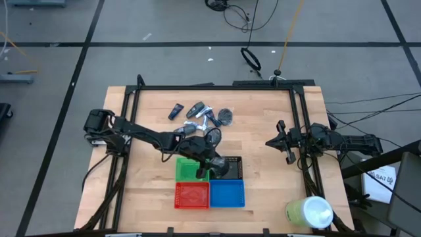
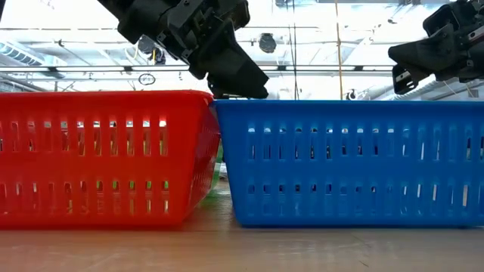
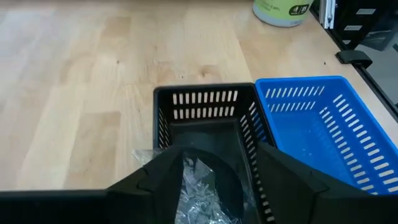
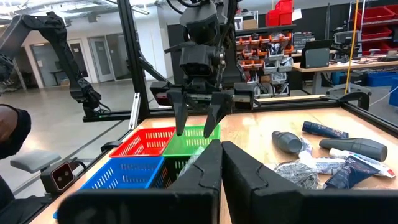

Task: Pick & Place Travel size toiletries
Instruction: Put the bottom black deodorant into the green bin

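Observation:
My left gripper [image 1: 219, 167] hangs open over the black tray [image 1: 235, 160], fingers pointing down; the right wrist view shows it [image 4: 196, 124] above the trays. Below and between its fingers, a crinkly clear-wrapped item [image 3: 200, 194] lies in the black tray [image 3: 205, 99]. Other toiletries lie loose on the far middle of the table: a dark blue tube [image 1: 175, 110], a grey oval [image 1: 196, 108], white-and-blue tubes [image 1: 200, 122] and a mesh puff [image 1: 225, 117]. My right gripper [image 1: 281, 141] waits shut near the table's right edge, also seen in its own view [image 4: 221, 168].
Green [image 1: 189, 169], red [image 1: 191, 195] and blue [image 1: 227, 193] trays adjoin the black one near the table's near edge. A big pale green cylinder with a white top [image 1: 309, 212] stands at the near right corner. Bare wood lies left of and between the arms.

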Controlling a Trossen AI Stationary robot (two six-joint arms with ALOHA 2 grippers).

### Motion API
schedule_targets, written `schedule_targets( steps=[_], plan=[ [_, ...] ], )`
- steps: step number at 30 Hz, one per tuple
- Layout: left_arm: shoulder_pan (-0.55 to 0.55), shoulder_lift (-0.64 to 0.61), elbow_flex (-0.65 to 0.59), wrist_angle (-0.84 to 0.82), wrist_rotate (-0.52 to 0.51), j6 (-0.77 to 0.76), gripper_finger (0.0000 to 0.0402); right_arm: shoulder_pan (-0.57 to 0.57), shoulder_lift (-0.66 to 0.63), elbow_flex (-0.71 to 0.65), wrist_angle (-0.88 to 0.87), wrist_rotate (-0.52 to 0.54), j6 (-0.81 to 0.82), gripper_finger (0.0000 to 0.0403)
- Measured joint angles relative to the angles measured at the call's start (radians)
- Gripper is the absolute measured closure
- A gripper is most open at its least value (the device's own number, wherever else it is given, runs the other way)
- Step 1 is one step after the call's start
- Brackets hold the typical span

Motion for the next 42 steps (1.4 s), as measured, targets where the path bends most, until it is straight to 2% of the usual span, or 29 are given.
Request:
schedule_targets(
  steps=[6,14,18,20,25,27,29,31,35,42],
  plan=[
    [-0.008,-0.079,0.000,-0.059,-0.113,0.050,0.0171,0.000,0.000,0.000,0.000,0.000,0.000,0.0403],
    [-0.023,-0.278,0.000,-0.367,-0.474,0.014,0.0167,0.000,0.000,0.000,0.000,0.000,0.000,0.0403],
    [-0.014,-0.346,0.000,-0.526,-0.590,-0.082,0.0167,0.000,0.000,0.000,0.000,0.000,0.000,0.0403],
    [-0.002,-0.357,0.000,-0.564,-0.582,-0.154,0.0167,0.000,0.000,0.000,0.000,0.000,0.000,0.0403],
    [0.010,-0.315,0.001,-0.527,-0.316,-0.220,0.0167,0.000,0.000,0.000,0.000,0.000,0.000,0.0403],
    [0.001,-0.277,0.001,-0.520,-0.265,-0.186,0.0167,0.000,0.000,0.000,0.000,0.000,0.000,0.0403],
    [-0.008,-0.251,0.001,-0.531,-0.279,-0.153,0.0167,0.000,0.000,0.000,0.000,0.000,0.000,0.0403],
    [-0.008,-0.240,0.001,-0.591,-0.340,-0.155,0.0167,0.000,0.000,0.000,0.003,0.000,0.000,0.0403],
    [0.025,-0.239,0.000,-0.690,-0.448,-0.233,0.0167,0.000,0.000,0.000,0.000,0.000,0.000,0.0403],
    [0.131,-0.239,-0.006,-0.784,-0.466,-0.193,0.0167,0.000,0.000,0.000,0.000,0.000,0.000,0.0403]
  ],
)
